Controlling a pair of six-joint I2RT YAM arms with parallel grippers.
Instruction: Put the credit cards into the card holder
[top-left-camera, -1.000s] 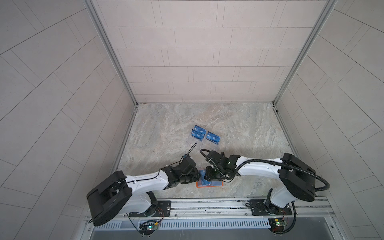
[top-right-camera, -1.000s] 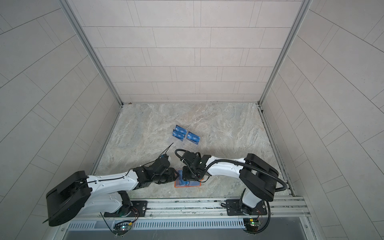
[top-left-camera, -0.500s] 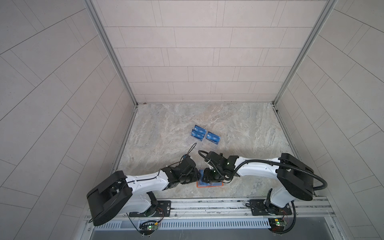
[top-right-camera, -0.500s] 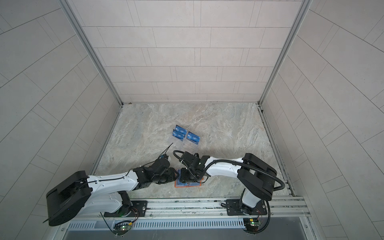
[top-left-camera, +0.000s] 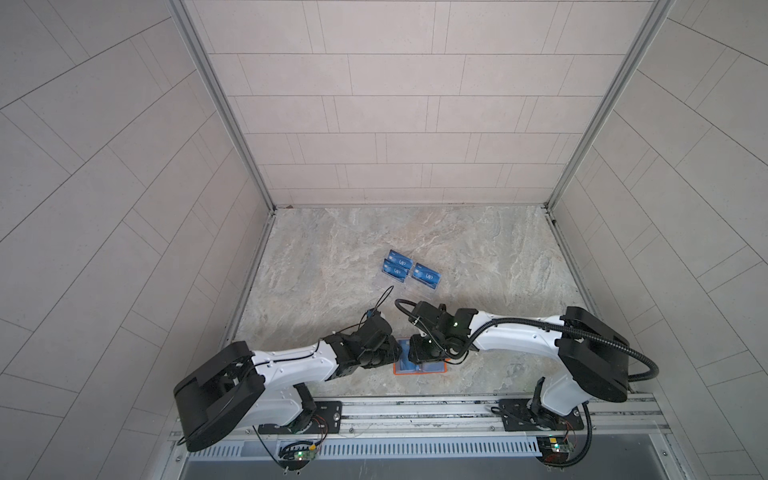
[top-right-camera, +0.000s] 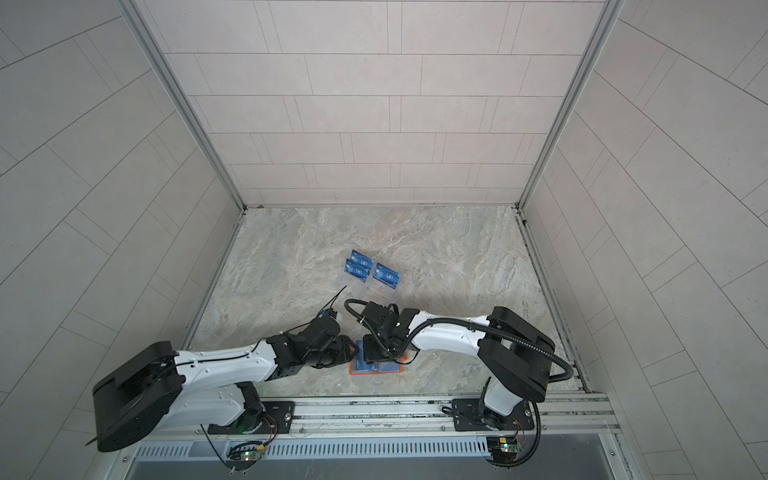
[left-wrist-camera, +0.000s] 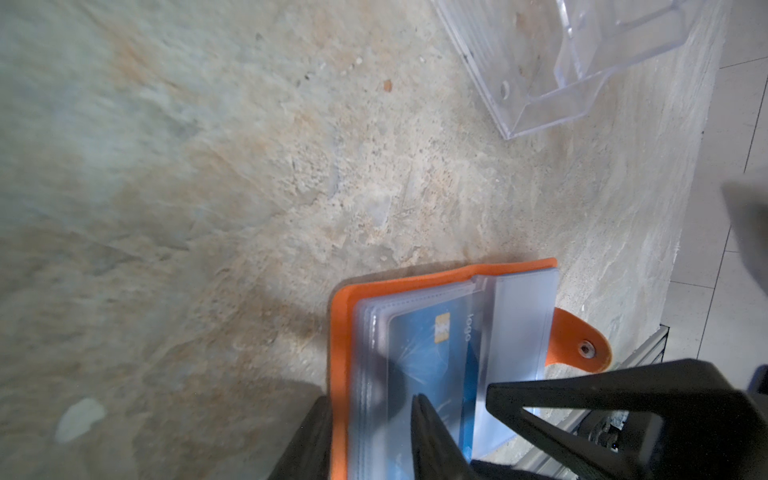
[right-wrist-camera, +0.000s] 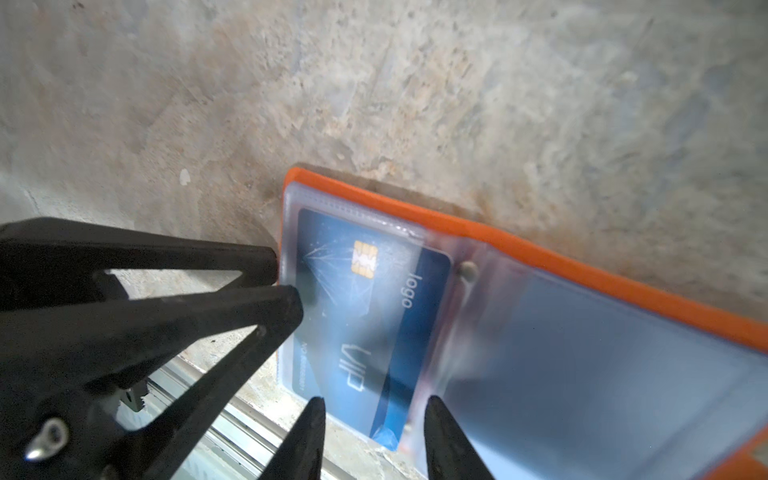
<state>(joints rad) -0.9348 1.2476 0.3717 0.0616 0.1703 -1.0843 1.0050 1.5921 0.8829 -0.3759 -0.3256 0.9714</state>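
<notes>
The orange card holder (top-left-camera: 419, 371) (top-right-camera: 376, 371) lies open on the table near the front edge. In the left wrist view its orange cover (left-wrist-camera: 338, 332) and snap tab (left-wrist-camera: 582, 345) show. A blue VIP credit card (right-wrist-camera: 353, 316) (left-wrist-camera: 428, 353) sits in the top clear sleeve, one short end sticking out. My left gripper (left-wrist-camera: 370, 399) (top-left-camera: 397, 355) is shut on the holder's left edge, one finger on the sleeve and one outside the cover. My right gripper (right-wrist-camera: 374, 399) (top-left-camera: 417, 357) is open, its fingertips astride the card's free end without touching it.
Farther back, clear acrylic racks (top-left-camera: 409, 280) (left-wrist-camera: 582, 62) carry three more blue cards (top-left-camera: 399, 262) (top-right-camera: 386, 276). The table's front rail (top-left-camera: 415, 405) runs just in front of the holder. Tiled walls close in both sides and the back.
My right gripper has shifted slightly leftward over the holder and its jaws have eased a little wider. The left arm has stayed still.
</notes>
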